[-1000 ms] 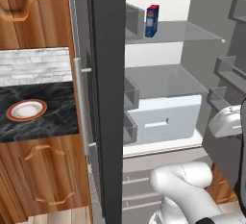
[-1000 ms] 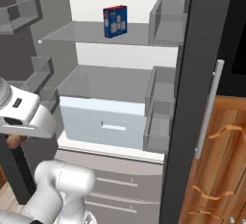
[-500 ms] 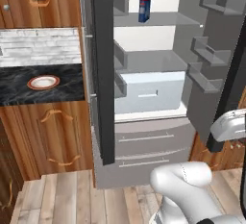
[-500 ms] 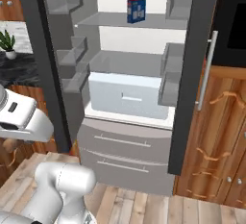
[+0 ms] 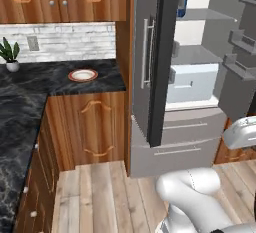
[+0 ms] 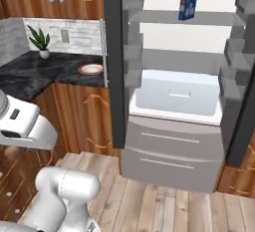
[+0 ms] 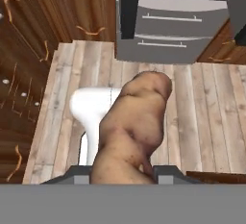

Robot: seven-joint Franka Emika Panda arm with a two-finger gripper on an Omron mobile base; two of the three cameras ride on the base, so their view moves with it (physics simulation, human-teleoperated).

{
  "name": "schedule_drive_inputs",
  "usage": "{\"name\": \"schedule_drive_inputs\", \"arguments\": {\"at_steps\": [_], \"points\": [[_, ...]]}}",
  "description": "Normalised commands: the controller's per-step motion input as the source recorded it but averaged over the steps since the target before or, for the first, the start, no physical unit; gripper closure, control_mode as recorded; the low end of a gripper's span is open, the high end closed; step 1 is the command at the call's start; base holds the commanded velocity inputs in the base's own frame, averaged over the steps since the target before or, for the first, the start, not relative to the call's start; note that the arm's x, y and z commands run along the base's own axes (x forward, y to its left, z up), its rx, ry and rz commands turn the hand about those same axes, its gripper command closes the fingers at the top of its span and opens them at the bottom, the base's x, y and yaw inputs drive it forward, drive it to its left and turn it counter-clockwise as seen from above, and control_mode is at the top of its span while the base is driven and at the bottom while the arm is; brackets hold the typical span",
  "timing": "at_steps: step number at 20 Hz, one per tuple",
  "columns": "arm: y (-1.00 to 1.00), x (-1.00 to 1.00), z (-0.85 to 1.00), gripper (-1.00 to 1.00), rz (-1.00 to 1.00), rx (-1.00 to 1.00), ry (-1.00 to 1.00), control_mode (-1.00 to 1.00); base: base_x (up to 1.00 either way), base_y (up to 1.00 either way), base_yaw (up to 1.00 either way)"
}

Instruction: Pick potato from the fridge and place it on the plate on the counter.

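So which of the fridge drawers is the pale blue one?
The upper drawer, sitting inside the open fridge under the shelf; the two drawers below it are grey with bar handles.

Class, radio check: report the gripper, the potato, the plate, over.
Gripper shut on brown lumpy potato, over wooden floor. Round red-rimmed plate bare on black marble counter. Grey fridge doors open; nothing on the counter near the plate.

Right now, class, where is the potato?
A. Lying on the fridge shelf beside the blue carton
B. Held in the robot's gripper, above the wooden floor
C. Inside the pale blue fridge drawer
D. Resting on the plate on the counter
B: the hand view shows the potato clamped in the gripper over floorboards, while the plate on the counter is bare.
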Motion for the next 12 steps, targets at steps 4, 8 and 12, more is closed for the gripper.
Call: {"name": "schedule_drive_inputs", "arguments": {"at_steps": [4,8,12], "points": [[0.0,0.0,0.0,1.0,0.0,0.0,0.0,1.0,0.0,1.0,-0.02],[0.0,0.0,0.0,1.0,0.0,0.0,0.0,1.0,0.0,0.72,-0.01],[0.0,0.0,0.0,1.0,0.0,0.0,0.0,1.0,0.4,0.23,-0.01]]}}
